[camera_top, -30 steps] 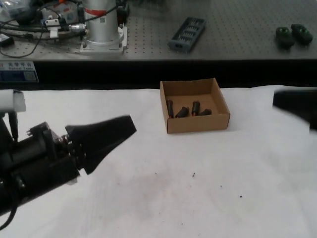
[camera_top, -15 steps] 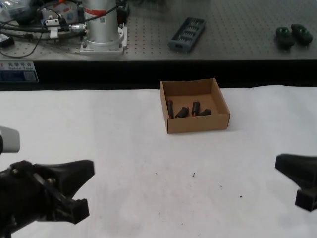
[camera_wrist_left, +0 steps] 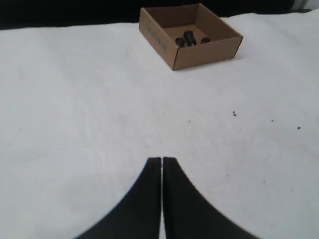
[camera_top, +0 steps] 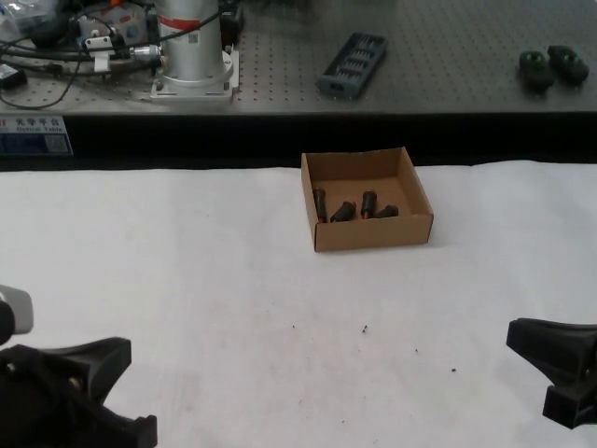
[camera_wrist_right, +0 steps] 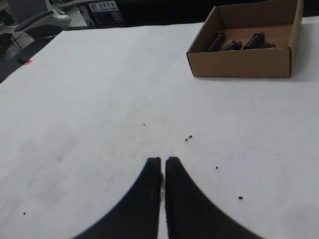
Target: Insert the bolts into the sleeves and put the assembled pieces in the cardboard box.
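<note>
High view, cardboard box (camera_top: 373,233) of assembled pieces (camera_top: 343,211) far ahead, left tool (camera_wrist_left: 162,160) and right tool (camera_wrist_right: 163,160) closed

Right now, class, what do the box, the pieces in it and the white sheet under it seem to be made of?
Box: brown cardboard, matte, with thin folded walls. Pieces: dark, probably blackened metal, though hard plastic cannot be ruled out at this size. Sheet: white, matte and faintly creased, so cloth or paper.
</note>
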`<control>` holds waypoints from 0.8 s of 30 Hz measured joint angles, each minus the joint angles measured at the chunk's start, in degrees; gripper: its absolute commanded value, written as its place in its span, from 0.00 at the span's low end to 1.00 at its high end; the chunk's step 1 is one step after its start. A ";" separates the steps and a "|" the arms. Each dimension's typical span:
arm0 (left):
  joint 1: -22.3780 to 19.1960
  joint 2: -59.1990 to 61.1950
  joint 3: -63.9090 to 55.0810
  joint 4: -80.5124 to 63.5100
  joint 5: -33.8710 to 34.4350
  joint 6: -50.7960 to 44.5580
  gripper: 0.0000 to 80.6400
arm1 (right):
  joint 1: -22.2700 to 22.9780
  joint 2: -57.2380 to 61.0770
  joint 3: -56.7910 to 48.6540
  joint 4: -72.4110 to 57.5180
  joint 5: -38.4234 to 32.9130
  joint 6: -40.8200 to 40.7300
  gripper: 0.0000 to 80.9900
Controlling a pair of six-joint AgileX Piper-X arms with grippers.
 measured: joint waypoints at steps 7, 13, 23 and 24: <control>-0.10 0.00 0.07 -0.11 -0.49 0.00 0.01 | 0.00 0.00 0.00 -0.23 0.27 0.55 0.05; -0.10 0.00 0.07 -0.11 -0.49 0.00 0.01 | 0.00 0.00 0.00 -0.23 0.27 0.55 0.05; -0.10 0.00 0.07 -0.11 -0.49 -0.13 0.01 | 0.00 0.00 0.00 -0.23 0.27 0.55 0.05; -0.10 0.00 0.07 -0.11 -0.49 -0.13 0.01 | 0.00 0.00 0.00 -0.23 0.27 0.55 0.05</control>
